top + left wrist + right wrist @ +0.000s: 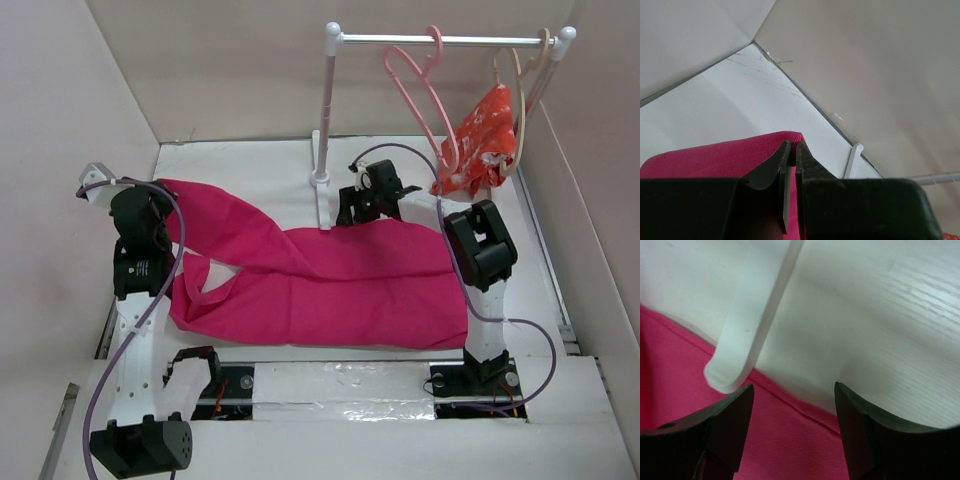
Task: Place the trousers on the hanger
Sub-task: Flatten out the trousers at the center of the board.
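Trousers (330,275) are laid across the middle of the table (250,160), their far-left end held up off it by the left gripper, spread from the far-left corner to the right arm's base; one folded flap is seen on the near-left part. Left gripper (792,146) is positioned at the far-left end of the fabric; its jaws are pinched nearly together, with magenta cloth seen around and below the tips, so a fold of the trousers appears to be clamped. Right gripper (792,386) is held just above the far edge of the trousers, beside the white rack foot (752,315); its jaws are spread wide and nothing is gripped between them. Hanger (410,100) is hung by its hook on the rail (450,39) at the far right, well apart from the trousers and untouched by either arm. A cream hanger (520,100) carrying an orange-red flowered garment (482,140) is hung to its right on the same rail.
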Motion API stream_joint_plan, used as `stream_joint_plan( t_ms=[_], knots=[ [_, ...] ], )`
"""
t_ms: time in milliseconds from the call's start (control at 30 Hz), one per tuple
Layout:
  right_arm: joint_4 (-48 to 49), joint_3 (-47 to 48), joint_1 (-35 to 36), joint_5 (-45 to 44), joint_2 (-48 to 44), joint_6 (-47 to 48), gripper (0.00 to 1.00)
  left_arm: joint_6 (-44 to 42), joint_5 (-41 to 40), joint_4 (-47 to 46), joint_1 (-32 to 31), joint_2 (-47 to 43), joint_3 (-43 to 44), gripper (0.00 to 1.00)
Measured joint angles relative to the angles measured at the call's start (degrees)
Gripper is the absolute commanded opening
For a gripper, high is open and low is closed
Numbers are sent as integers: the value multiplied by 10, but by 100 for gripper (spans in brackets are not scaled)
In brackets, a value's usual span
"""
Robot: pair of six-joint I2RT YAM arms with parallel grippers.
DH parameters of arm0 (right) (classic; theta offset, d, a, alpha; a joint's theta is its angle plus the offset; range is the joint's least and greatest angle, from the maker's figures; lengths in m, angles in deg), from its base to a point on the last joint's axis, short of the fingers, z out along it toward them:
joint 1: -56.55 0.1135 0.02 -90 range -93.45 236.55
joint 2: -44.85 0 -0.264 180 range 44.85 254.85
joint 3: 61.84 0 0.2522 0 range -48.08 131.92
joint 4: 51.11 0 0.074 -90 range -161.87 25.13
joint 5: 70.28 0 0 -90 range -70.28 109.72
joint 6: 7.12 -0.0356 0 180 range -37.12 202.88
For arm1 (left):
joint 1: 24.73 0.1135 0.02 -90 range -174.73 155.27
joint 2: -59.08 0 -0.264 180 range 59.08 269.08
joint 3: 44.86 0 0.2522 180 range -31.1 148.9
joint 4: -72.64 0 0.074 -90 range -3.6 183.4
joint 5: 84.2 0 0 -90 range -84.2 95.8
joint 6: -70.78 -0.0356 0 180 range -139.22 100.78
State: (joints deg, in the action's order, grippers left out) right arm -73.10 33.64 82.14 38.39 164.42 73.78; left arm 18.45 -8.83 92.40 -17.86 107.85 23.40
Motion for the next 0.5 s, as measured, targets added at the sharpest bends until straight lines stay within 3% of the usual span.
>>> stream_joint_plan(
  t_ms=[100, 133, 200, 233, 333, 500],
  knots=[
    [10, -22, -1, 27, -8, 3, 52, -1, -4, 1, 0, -6, 0, 0],
    [17, -34, -1, 35, -13, 1, 41, -1, -5, 2, 0, -10, 0, 0],
    [31, -62, -4, 48, -23, -6, 29, -1, -7, 3, 0, -22, 0, 0],
    [40, -75, -6, 54, -28, -11, 17, -1, -8, 3, 0, -30, 0, 0],
    [66, -114, -12, 68, -42, -27, 0, 0, -15, 1, 0, -57, -7, 0],
    [117, -193, -20, 77, -87, -55, 0, 2, -24, 3, 0, -82, -23, 0]
  ],
)
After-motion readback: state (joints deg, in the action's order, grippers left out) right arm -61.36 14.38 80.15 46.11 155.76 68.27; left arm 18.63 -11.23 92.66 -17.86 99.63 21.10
